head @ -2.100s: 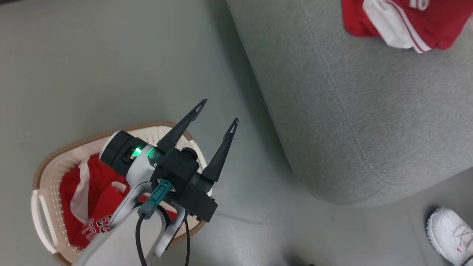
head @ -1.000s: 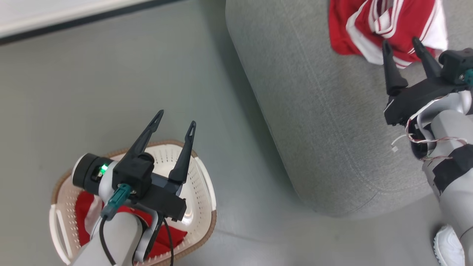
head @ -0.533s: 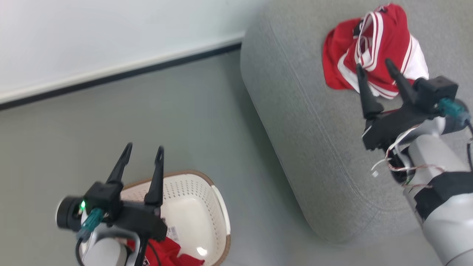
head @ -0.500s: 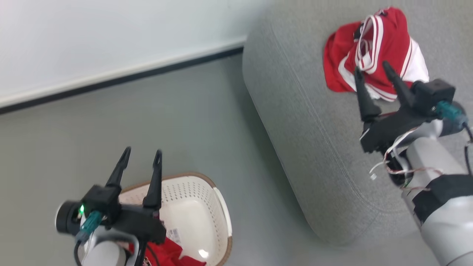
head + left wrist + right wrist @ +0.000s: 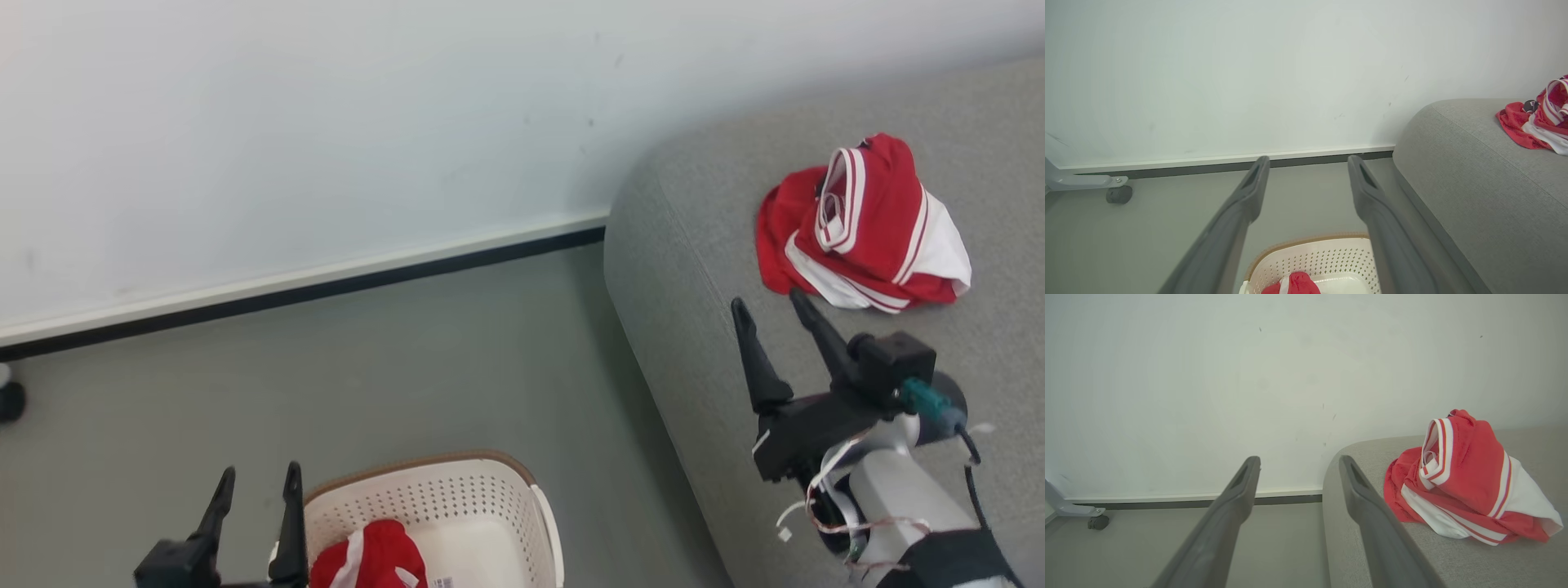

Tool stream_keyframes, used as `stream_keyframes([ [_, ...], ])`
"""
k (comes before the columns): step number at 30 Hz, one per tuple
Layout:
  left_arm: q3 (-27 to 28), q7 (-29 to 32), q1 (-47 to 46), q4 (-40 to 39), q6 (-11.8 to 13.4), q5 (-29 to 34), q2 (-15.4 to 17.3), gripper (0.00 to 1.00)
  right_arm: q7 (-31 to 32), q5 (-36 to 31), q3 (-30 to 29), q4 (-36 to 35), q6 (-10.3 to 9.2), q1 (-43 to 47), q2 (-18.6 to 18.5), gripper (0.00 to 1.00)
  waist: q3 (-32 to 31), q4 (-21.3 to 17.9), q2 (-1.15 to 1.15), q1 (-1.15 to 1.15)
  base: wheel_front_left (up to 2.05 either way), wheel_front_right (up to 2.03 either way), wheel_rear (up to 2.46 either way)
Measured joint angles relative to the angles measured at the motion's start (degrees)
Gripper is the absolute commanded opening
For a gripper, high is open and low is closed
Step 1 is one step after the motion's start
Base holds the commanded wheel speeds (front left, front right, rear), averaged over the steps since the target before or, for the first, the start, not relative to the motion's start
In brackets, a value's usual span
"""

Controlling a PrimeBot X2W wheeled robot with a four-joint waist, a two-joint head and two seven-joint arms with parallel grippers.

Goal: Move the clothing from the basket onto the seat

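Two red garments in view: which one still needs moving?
The garment in the basket, near the left gripper. The other garment already lies on the seat, just ahead of the open right gripper.

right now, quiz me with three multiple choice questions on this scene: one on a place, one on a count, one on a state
1. Where does the basket stand relative to the seat? A on it; B on the floor beside it; C behind it.
2. How many separate red garment bundles show? A one; B four; C two.
3. The right gripper is: A open and empty; B shut on cloth; C shut and empty.

Answers:
1 B, the basket sits on the floor off the seat's rounded corner.
2 C, a striped bundle lies on the seat and a second bundle in the basket.
3 A, its fingers stand apart with nothing between them, short of the striped bundle.
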Motion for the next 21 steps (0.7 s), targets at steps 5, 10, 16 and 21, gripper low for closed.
stream_keyframes([
  [5, 2.9, 0.0, 4.5, -1.7, 0.1, 0.2, 0.2, 1.00, 0.0, -0.1, 0.2, -4.8, -1.58, 4.9, 0.6, 1.00, -2.9, 2.0, 0.00, 0.00, 0.00, 0.00, 0.00],
  [10, 6.0, 0.0, 7.2, -3.6, 0.1, 1.1, 0.0, 1.00, 0.0, -0.7, 0.0, -9.2, -3.35, 8.8, 0.8, 1.00, -4.7, 3.4, 0.00, 0.01, 0.00, 0.00, 0.00],
  [16, 8.1, 0.0, 8.9, -5.4, 0.1, 3.1, -1.3, 1.00, 0.0, -1.6, -0.5, -13.2, -5.09, 14.4, 0.8, 1.00, -5.7, 4.4, 0.01, 0.01, 0.00, 0.00, 0.00],
  [21, 10.2, 0.0, 11.2, -7.0, 0.1, 3.7, -2.4, 1.00, 0.0, -2.3, -0.5, -16.1, -5.77, 18.0, 0.8, 1.00, -5.9, 5.1, 0.01, 0.01, 0.00, 0.00, 0.00],
])
